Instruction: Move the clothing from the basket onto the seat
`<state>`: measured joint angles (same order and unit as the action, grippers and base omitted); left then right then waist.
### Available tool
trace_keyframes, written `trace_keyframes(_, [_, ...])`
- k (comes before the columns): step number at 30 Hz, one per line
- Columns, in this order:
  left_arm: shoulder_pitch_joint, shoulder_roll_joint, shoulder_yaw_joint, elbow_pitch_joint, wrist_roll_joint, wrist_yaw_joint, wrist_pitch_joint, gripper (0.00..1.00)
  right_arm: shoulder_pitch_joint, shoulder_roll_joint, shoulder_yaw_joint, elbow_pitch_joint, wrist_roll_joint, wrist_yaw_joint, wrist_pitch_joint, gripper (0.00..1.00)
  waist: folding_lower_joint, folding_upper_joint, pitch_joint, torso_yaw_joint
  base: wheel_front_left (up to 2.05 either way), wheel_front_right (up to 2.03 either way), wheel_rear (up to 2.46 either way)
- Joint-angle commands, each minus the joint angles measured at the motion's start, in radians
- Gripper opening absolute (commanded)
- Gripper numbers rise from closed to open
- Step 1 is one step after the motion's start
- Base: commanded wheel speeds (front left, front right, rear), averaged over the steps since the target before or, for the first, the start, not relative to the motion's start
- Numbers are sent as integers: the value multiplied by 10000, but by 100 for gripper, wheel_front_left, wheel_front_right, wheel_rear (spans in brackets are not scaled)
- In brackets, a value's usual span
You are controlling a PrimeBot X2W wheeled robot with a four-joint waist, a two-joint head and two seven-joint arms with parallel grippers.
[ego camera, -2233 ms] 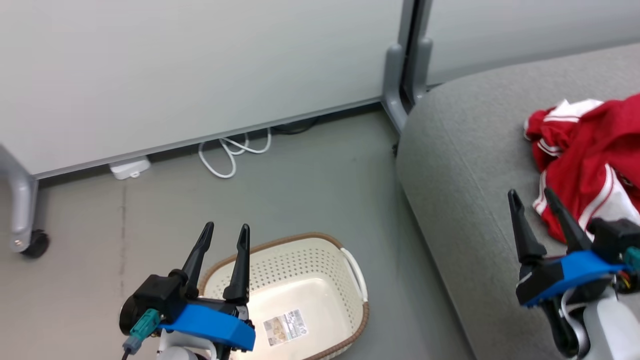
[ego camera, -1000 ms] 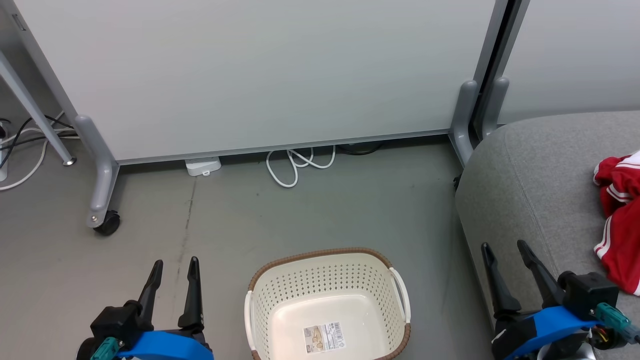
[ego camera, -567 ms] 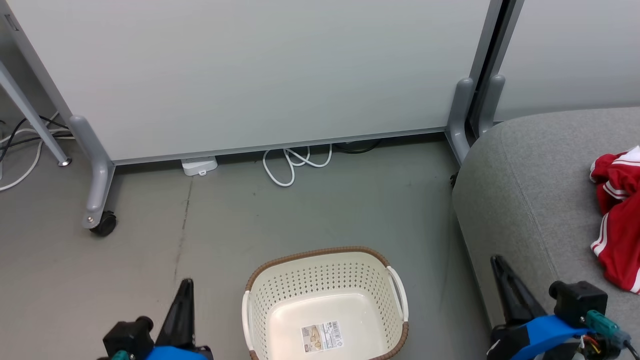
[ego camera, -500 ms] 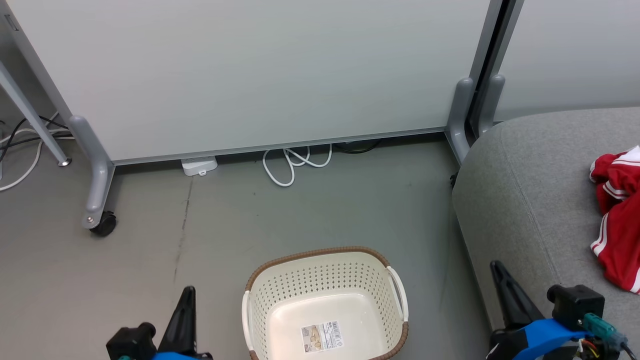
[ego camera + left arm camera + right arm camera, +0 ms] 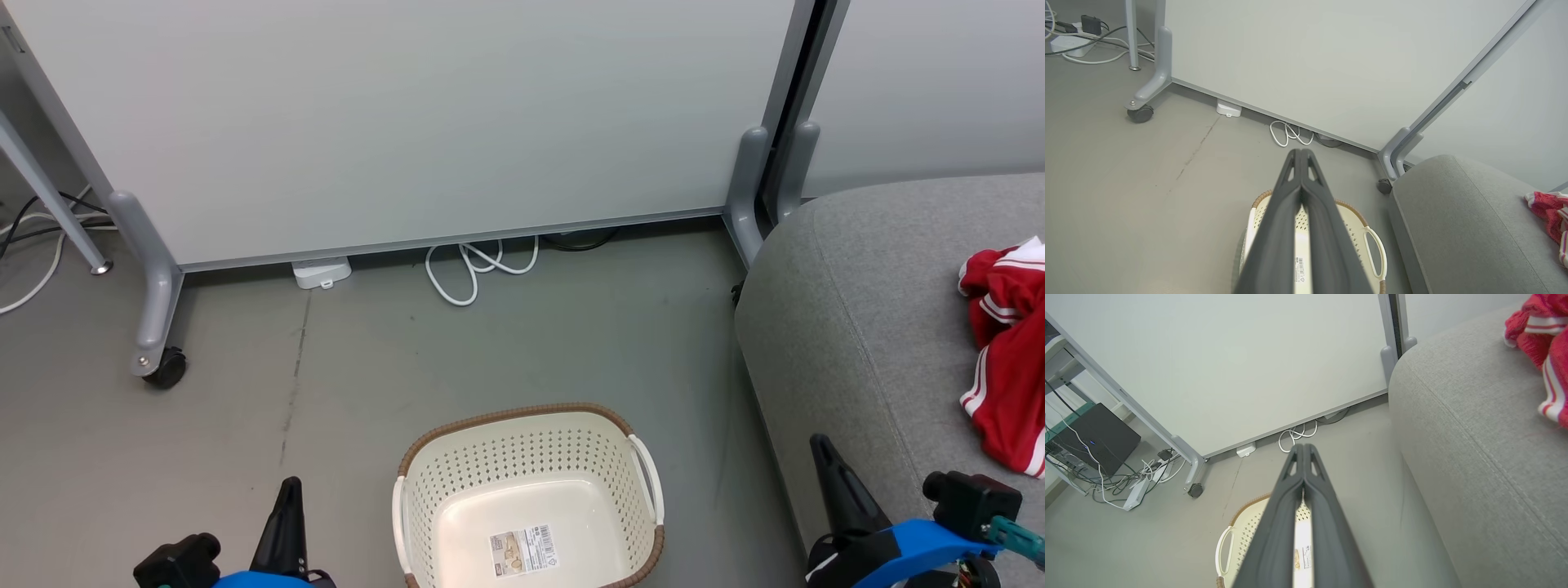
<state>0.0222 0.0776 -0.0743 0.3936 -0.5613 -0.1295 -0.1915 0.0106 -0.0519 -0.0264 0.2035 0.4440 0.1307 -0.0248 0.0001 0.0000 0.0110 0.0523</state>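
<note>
**Red clothing lying on the seat, basket standing beside it**

The clothing is lying heaped at the seat's right. The basket is standing on the floor just left of the seat, showing its bare bottom and a label. The left gripper is hovering left of the basket and the right gripper by the seat's left edge, both with jaws pressed together, gripping nothing.
</note>
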Motion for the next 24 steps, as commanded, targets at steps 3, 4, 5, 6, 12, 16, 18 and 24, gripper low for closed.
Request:
trace_keyframes(3, [-350, 13, 157, -242, -581, -3, 163, 0, -277, -8, -78, -112, 671, 0, 91, 0, 0, 0, -2, -12, 0, 0, 0])
trace_keyframes(4, [-367, 9, 183, -262, -731, -3, 206, 0, -293, -8, -90, -105, 839, 0, 111, 0, 0, 0, -3, -17, 0, 0, 0])
trace_keyframes(5, [-384, 5, 210, -281, -879, -3, 251, 0, -309, -7, -102, -98, 1003, 0, 130, 0, 0, 0, -4, -22, 0, 0, 0])
trace_keyframes(6, [-401, 1, 235, -301, -1024, -3, 292, 0, -325, -7, -113, -91, 1164, 0, 147, 0, 0, 0, -4, -26, 0, 0, 0])
trace_keyframes(12, [-491, -22, 383, -411, -1867, -4, 537, 0, -420, -5, -182, -50, 2104, 0, 256, 0, 0, 0, -8, -55, 0, 0, 0])
trace_keyframes(16, [-546, -37, 482, -480, -2399, -5, 694, 0, -467, -4, -227, -24, 2695, 0, 327, 0, 0, 0, -11, -73, 0, 0, 0])
trace_keyframes(18, [-578, -43, 527, -514, -2659, -5, 769, 0, -494, -3, -248, -11, 2974, 0, 361, 0, 0, 0, -13, -83, 0, 0, 0])
trace_keyframes(24, [-656, -65, 652, -611, -3394, -6, 986, 0, -572, -1, -309, 26, 3795, 1, 461, 0, 0, 0, -17, -111, 0, 0, 0])
